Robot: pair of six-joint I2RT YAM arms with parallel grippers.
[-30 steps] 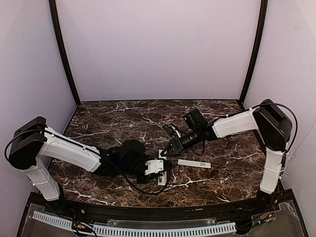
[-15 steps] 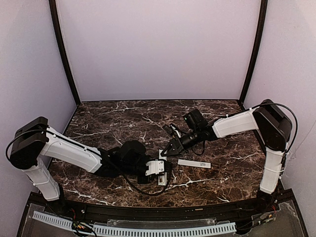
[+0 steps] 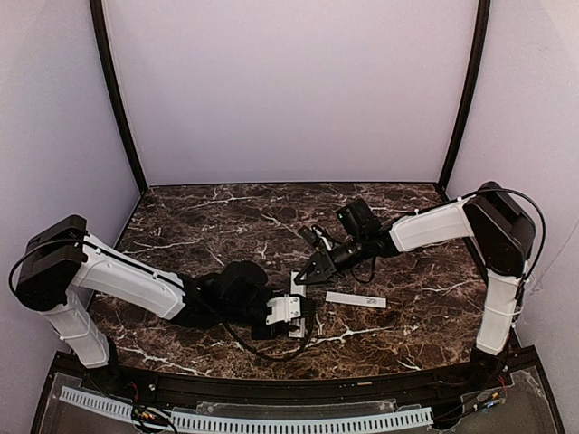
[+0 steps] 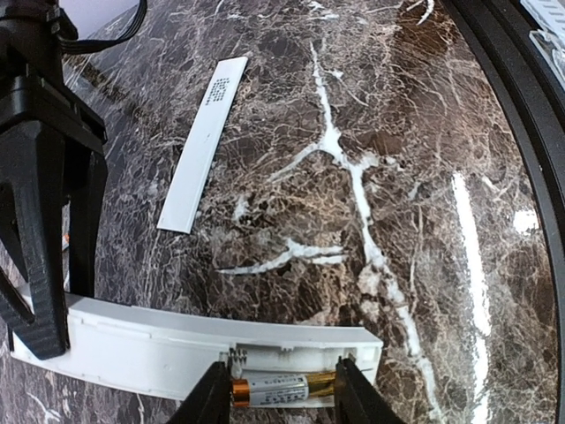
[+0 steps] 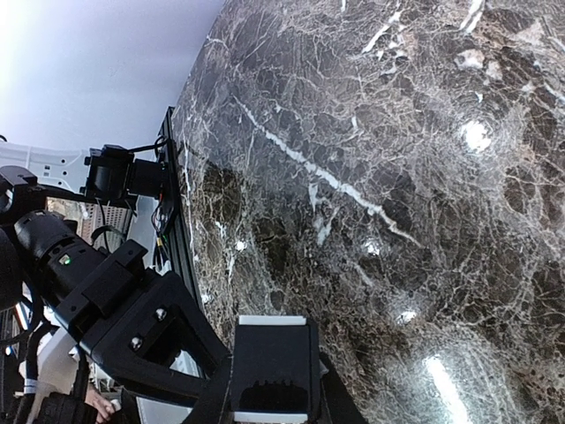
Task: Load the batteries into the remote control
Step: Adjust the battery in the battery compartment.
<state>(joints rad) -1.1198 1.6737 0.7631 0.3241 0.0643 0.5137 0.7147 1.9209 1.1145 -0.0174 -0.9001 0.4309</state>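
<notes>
Overhead, my remote control lay 12-to-6, right fingers clamping its 12 o'clock end; left fingers flanked a battery, grip unclear.

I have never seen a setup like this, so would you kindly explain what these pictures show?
These are two robot arms bolted at the near edge of a marble-patterned table. The wide picture looks down from above and behind them. The other two come from a camera on each wrist. The right gripper clamps one end of the white remote control. The left gripper holds a battery by its ends at the remote's open compartment. A thin white cover strip lies loose on the table nearby.
</notes>
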